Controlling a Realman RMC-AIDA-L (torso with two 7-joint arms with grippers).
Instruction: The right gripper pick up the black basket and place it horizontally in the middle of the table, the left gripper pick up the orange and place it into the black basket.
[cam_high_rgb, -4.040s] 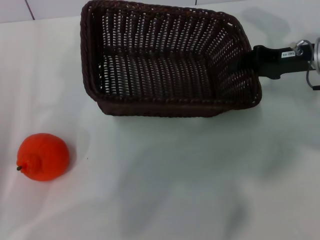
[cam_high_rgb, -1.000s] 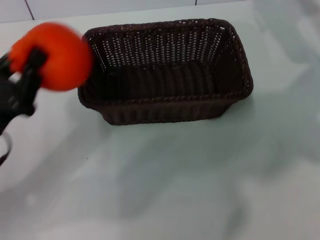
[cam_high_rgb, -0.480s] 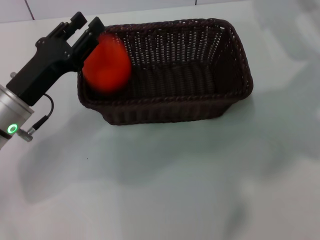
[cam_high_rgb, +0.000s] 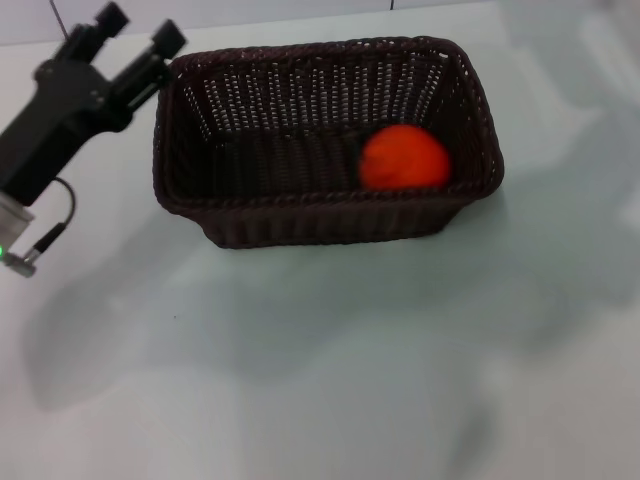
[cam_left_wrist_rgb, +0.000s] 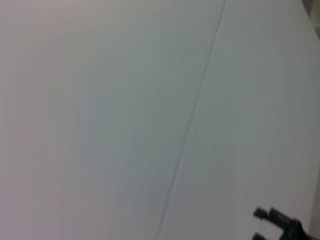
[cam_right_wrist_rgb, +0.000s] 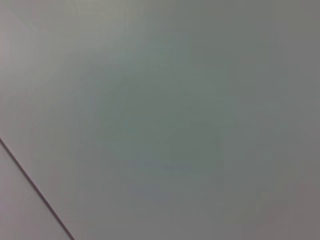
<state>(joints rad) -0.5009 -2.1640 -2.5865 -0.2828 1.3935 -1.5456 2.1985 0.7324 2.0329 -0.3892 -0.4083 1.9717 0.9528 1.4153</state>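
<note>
One arm in head view: left gripper (cam_high_rgb: 138, 45) up at the far-left corner, just outside the left end of the black basket (cam_high_rgb: 325, 215), fingers (cam_high_rgb: 166, 42) spread apart, holding nothing. Nearest fingertip close to the basket's braided rim; contact not clear. Silver wrist ring and a looped cable at the left edge, green light on. Right gripper out of head view, small in a corner of the left wrist view.

Nothing between gripper and basket. Bare white table (cam_high_rgb: 330, 370) in front, only soft shadows on it. Tiled seam lines along the far edge.

Basket flat on the table, long side across the view, mid-table toward the far side, opening up. Inside: the orange (cam_high_rgb: 404, 158), right half of the basket floor, near the front wall, slightly smeared. Nothing else in the basket.

Left wrist view: blank pale surface with one thin seam, a dark finger tip poking in at a corner. Right wrist view: same blank surface, one seam.

Versus half a second ago: orange then at the basket's left end against the fingers, now free and over at the right. Gripper pulled back from the rim, outward and up. Basket unmoved.
</note>
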